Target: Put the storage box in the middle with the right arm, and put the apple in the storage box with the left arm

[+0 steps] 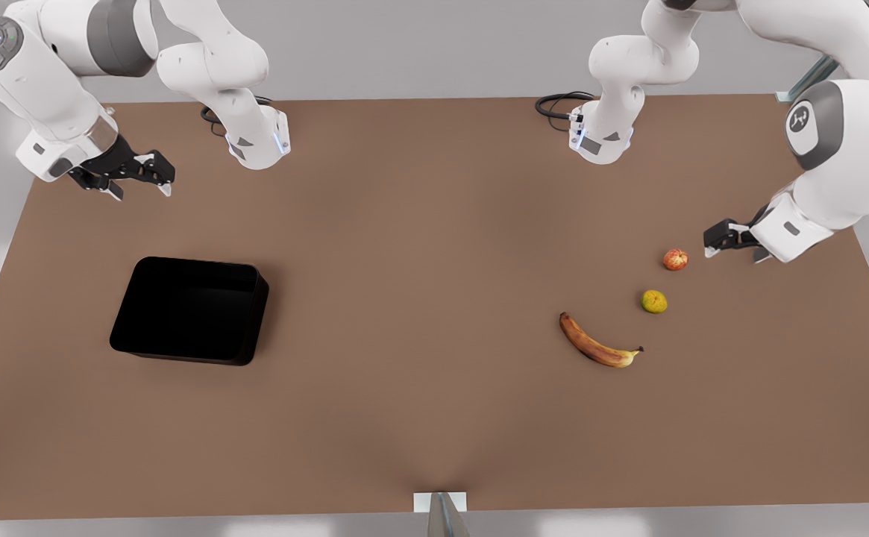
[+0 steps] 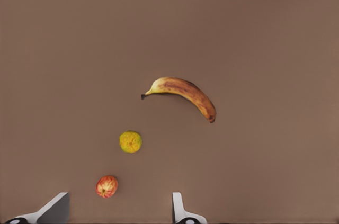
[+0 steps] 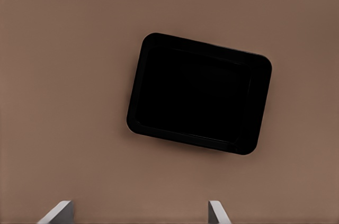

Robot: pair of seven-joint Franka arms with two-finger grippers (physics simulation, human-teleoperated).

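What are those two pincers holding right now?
Nothing. The left pincer hangs open near the apple; the right pincer hangs open beyond the storage box.

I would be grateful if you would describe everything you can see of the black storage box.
The storage box is a shallow rectangular bin with rounded corners, glossy black like moulded plastic, and a raised rim around a dark interior in which nothing can be made out. It sits upright and flat on the brown table, turned slightly askew to the table's edges, on the front view's left rather than in the middle. Nothing touches it but the table. The right gripper hangs open above the table beyond it, well apart.
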